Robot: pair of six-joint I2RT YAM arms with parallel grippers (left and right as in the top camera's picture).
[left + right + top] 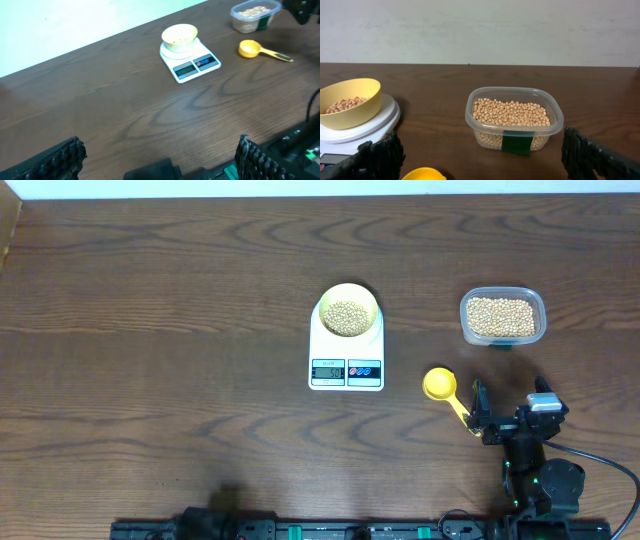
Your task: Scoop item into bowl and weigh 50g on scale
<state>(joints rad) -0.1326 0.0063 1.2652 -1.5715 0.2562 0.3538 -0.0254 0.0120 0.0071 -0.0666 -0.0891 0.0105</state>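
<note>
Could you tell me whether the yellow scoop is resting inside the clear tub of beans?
No, the scoop lies on the table, apart from the tub and nearer the robot.

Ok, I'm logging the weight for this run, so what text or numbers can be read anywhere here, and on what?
LCD display on the scale: digits show, but too small and blurred to read.
Three buttons beside the display: markings too small to read.
Green patch on the clear tub: no text visible.
Nothing else carries text.
</note>
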